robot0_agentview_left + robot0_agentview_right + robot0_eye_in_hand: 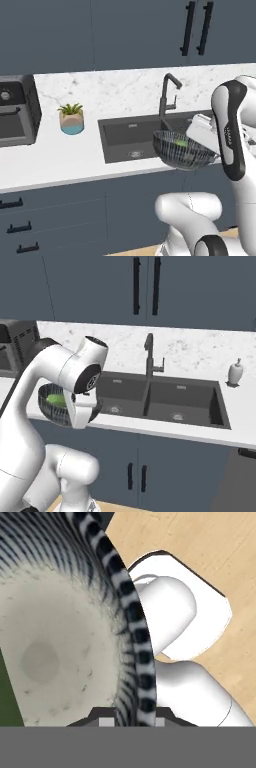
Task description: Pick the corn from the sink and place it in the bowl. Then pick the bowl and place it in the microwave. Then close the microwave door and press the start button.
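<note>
Got my claw (131, 716) clenched on the rim of the wide dark ribbed bowl (184, 149), held up off the white marble tabletop (60, 150) at the sink's front edge. The little yellow-green corn (181, 143) sits inside. The dark steel microwave (16, 111) is well off to the left, so that's where I'd swing next.

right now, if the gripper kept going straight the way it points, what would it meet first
The bowl itself: the gripper is shut on its rim, so the wall lies right in that line. Past the rim, the hand view looks down at my own white arm, so that probably comes next, though depth is unclear.
</note>
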